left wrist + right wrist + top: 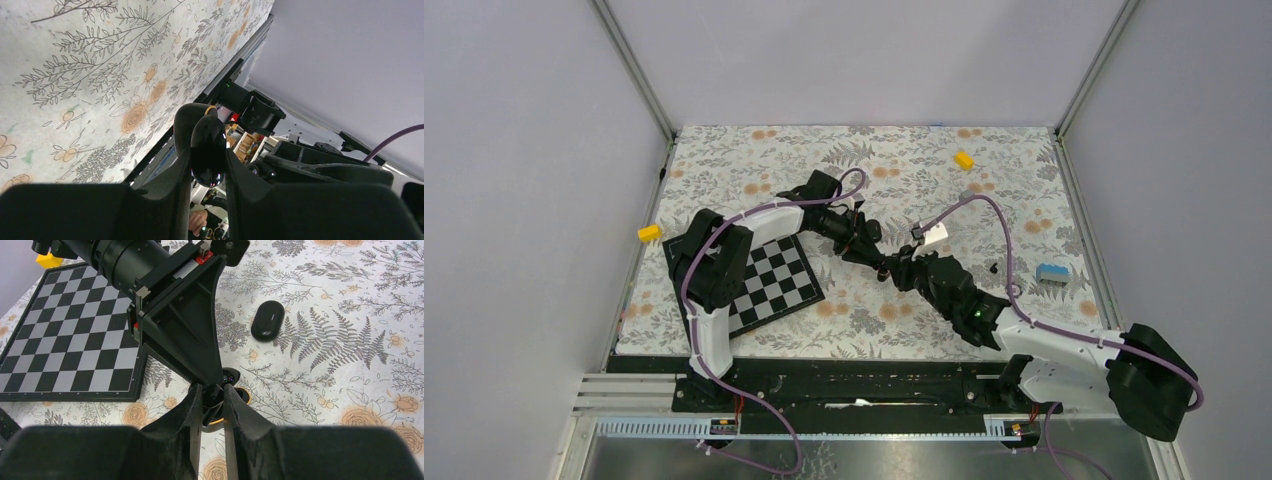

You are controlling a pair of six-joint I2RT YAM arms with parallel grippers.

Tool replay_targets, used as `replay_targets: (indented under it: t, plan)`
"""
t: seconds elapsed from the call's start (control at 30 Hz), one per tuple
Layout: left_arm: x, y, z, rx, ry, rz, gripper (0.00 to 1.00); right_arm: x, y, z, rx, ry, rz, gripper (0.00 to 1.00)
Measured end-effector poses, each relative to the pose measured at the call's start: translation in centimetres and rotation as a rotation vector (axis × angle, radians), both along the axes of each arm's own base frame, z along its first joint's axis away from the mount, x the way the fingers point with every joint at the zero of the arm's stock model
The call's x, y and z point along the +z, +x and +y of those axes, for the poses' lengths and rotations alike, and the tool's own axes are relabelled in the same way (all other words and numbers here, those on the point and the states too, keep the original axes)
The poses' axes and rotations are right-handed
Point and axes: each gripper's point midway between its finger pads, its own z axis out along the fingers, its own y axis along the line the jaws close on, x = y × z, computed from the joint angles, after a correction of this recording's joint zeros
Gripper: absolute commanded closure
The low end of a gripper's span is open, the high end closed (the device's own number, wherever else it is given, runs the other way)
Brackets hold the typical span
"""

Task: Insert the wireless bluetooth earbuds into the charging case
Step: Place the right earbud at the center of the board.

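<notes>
The left gripper (880,259) and right gripper (896,270) meet tip to tip at mid-table. Their arms bar passage across the centre. The chessboard (769,280) covers the near-left area. A black oval item (267,320) lies near the joined tips. One yellow block (650,233) sits at the left edge. A second yellow block (964,159) and a blue block (1052,272) stand to the right. The far-centre table (874,150) offers open passage.

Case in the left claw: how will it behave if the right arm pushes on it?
The case is glossy and rounded, so probably slippery; pinched in the left claw, it may pivot or squirt out under a push. It holds its shape in the grip, so likely a stiff hard shell. Being small, it is probably light.
</notes>
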Motion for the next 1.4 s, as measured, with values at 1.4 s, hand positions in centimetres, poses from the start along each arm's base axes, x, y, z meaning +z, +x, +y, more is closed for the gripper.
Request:
replay_targets:
  t: [1.4]
  plan:
    - [1.5,-0.1,-0.8,0.058,-0.07,0.122,1.0,-1.2,-0.8,1.5,0.003,-0.056,-0.059,0.88]
